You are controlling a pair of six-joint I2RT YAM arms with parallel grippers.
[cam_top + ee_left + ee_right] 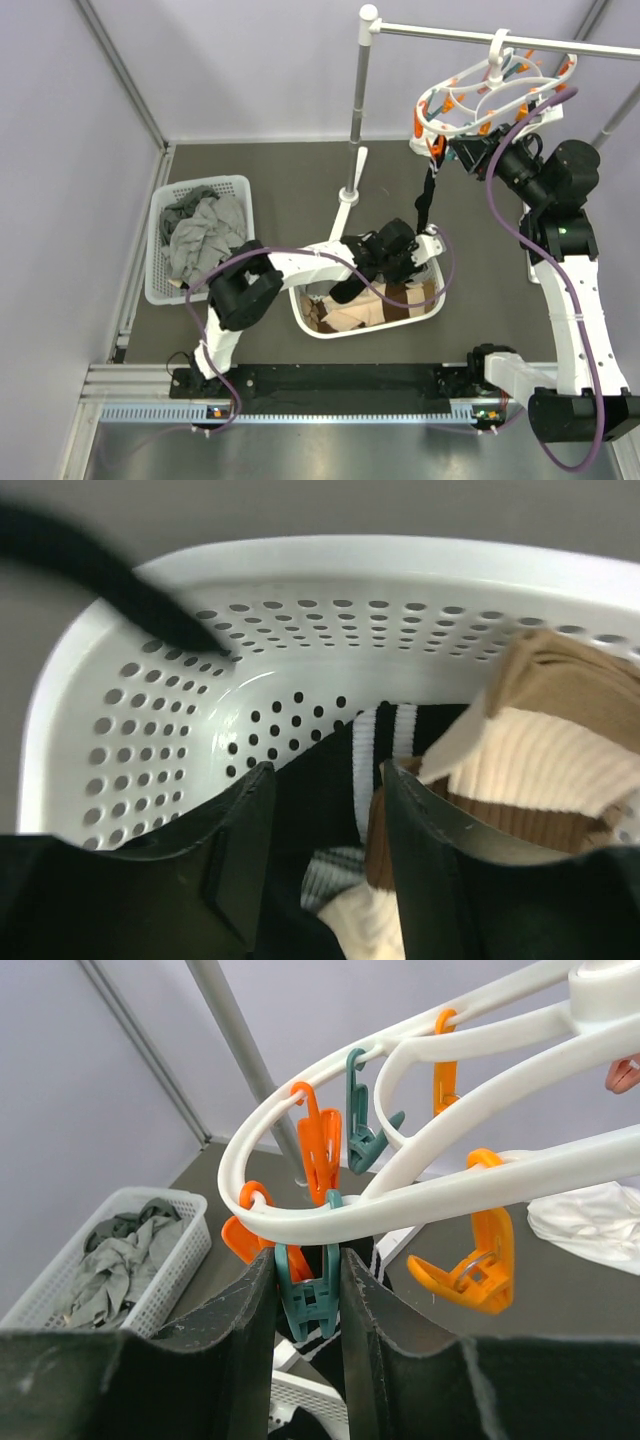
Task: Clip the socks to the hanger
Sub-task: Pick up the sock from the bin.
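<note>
The white hanger (495, 95) with orange and teal pegs hangs from a rail at the back right. My right gripper (452, 150) is shut on a teal peg (315, 1290) on the hanger's near rim (400, 1200). A black sock (427, 195) hangs from the orange peg next to that peg and also shows in the right wrist view (312, 1355). My left gripper (400, 258) is open inside a white mesh basket (310, 325). Its fingers (245, 850) straddle a black sock with white stripes (320, 780), next to tan socks with brown bands (560, 770).
A second white basket (200, 235) with a heap of grey garments stands at the left. The rail's upright pole (358, 110) and its base stand behind the sock basket. A white cloth (590, 1220) lies on the floor to the right.
</note>
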